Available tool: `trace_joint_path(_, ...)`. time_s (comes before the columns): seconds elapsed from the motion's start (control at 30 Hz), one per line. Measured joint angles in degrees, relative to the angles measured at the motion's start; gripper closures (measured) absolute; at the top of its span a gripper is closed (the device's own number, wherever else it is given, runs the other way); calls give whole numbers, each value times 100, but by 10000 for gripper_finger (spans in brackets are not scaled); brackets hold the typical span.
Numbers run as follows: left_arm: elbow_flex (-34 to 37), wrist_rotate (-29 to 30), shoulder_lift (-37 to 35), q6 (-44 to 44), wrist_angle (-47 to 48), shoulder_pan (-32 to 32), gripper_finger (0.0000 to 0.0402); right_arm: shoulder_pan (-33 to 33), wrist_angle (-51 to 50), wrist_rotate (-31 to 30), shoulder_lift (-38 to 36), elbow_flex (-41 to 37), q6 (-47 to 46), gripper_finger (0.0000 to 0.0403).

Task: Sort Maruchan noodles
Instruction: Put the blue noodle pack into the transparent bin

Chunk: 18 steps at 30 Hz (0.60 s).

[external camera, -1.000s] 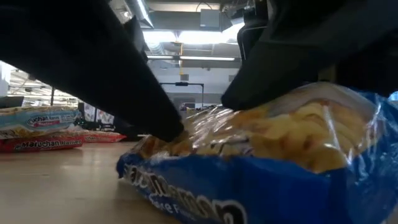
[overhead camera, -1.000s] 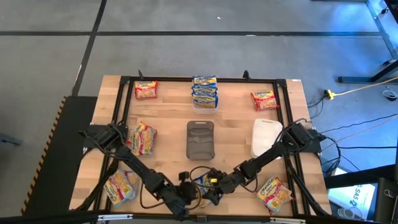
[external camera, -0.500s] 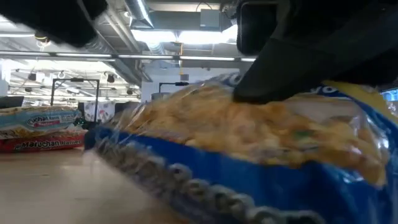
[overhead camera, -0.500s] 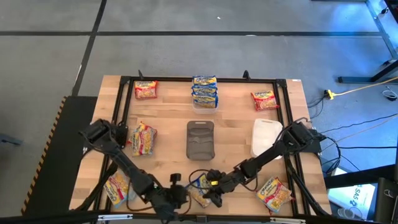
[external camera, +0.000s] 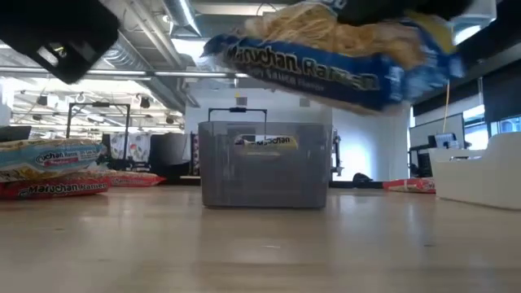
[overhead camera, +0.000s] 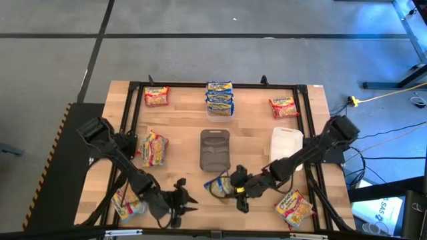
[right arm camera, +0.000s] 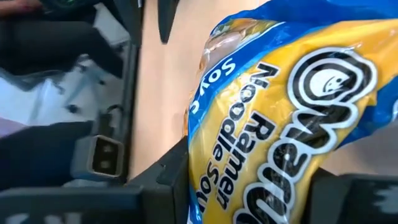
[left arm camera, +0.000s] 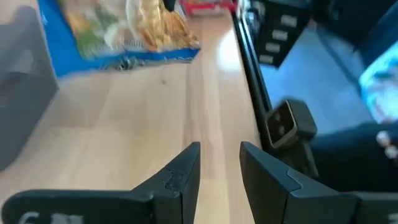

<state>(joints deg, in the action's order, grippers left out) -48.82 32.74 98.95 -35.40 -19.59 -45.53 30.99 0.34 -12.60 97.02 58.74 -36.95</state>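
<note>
Right gripper (overhead camera: 235, 191) clamped on a blue-edged Maruchan soy sauce ramen packet (overhead camera: 219, 186), lifted clear of the table (overhead camera: 253, 137), just in front of the dark mesh basket (overhead camera: 215, 149).

Its fingers (right arm camera: 171, 171) pressed the packet from both sides, the packet lying directly between them. The left gripper (overhead camera: 179, 201) hung empty, its fingers (left arm camera: 180, 174) a narrow gap apart, near the table's front edge, left of the basket. The step in hand was judged to be the carry. The next move likely called for taking the packet past the basket to the stack of blue-labelled packets (overhead camera: 219, 97) behind it. Red-labelled packets lay at the far corners; other packets lay left and front of the basket.
</note>
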Motion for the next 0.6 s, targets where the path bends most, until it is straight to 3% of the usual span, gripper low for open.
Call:
trace_joint_path(0.13, 559, -2, -192, 17, -739, 161, 294, -386, -665, -313, -562, 2, 690, 276)
trace_joint_path(0.33, 756, -62, -242, 268, -809, 399, 294, -1473, -1642, -524, -1343, 174, 2220, 276)
trace_joint_path(0.5, 759, -390, -242, 802, -929, 656, 294, -2701, -2718, -591, -1476, 1058, 3880, 276)
trace_joint_path(0.6, 759, -561, -242, 1046, -1019, 774, 294, -3427, -2824, -560, -1307, 1622, 4950, 276)
